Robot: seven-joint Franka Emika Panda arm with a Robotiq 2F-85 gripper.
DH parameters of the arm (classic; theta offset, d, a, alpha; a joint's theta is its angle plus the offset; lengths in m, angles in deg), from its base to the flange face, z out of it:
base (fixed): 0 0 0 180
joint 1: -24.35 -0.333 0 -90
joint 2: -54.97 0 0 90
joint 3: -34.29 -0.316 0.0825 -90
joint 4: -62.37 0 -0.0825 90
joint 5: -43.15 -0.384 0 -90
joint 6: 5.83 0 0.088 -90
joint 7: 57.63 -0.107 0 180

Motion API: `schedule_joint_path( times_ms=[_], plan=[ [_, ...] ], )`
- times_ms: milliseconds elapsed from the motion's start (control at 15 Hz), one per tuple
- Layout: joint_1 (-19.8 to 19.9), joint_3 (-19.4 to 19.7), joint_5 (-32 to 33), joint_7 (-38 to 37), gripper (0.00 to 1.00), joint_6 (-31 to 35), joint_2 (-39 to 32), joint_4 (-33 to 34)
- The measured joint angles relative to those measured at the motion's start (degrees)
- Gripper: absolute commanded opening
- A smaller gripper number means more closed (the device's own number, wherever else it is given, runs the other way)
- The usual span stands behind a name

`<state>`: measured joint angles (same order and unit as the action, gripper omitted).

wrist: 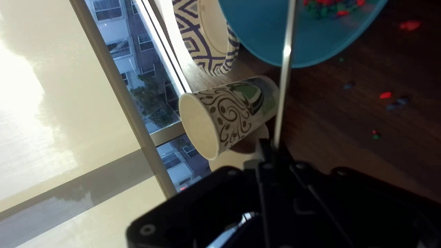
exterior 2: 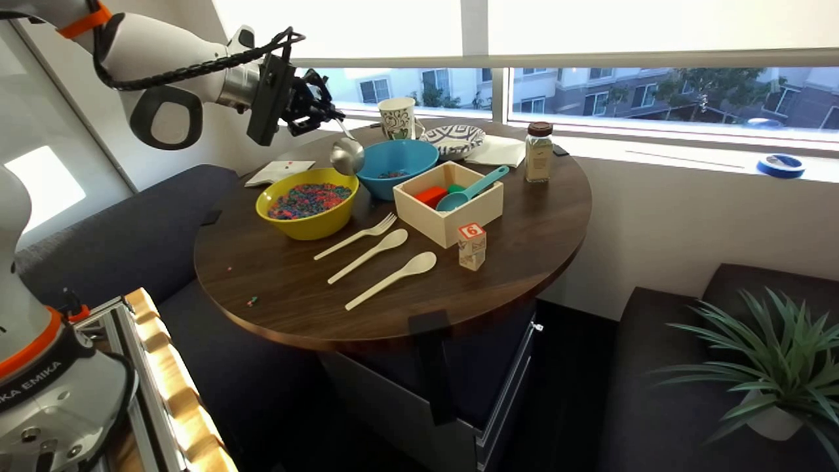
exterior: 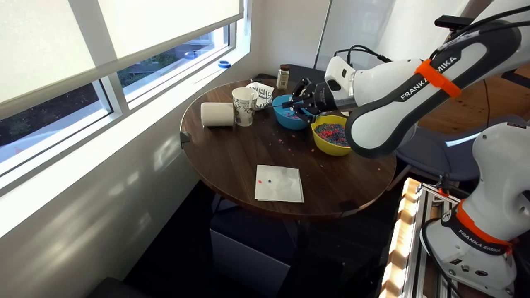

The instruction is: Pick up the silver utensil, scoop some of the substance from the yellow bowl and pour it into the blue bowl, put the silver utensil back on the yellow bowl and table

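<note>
One silver utensil (wrist: 285, 73), part-hidden in hand (wrist: 274, 148).

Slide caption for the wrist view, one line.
The silver utensil, gripped in the hand, crosses in front of the blue bowl, which holds some red and green bits.

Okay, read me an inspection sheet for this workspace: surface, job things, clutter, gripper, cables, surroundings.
Surface: round dark brown wooden table, coloured stray bits scattered on it.
Job things: long silver metal ladle, held above the table, contents not visible; round yellow plastic-looking bowl, well filled with small multicoloured pieces; round turquoise-blue plastic-looking bowl, a smaller amount inside.
Clutter: pale rectangular wooden box holding a teal scoop; three cream utensils; two stacked wooden cubes; brown-lidded clear jar; patterned paper cup.
Gripper: black gripper, shut on the ladle.
Cables: black braided cable following the white arm.
Surroundings: windows below pale shades; round blue tape roll on the white sill; green potted plant.
</note>
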<state>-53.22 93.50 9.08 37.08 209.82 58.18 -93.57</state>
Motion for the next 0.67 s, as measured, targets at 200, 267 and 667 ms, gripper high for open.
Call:
schedule_joint_path(
  times_ms=[200,267,667],
  plan=[
    [0.0,-4.5,-12.6,10.3,0.01,1.7,1.9,0.0],
    [0.0,-6.1,-16.7,13.7,0.01,2.4,2.8,0.1],
    [0.1,-14.1,-34.0,27.0,0.01,5.0,9.9,0.0]
  ],
)
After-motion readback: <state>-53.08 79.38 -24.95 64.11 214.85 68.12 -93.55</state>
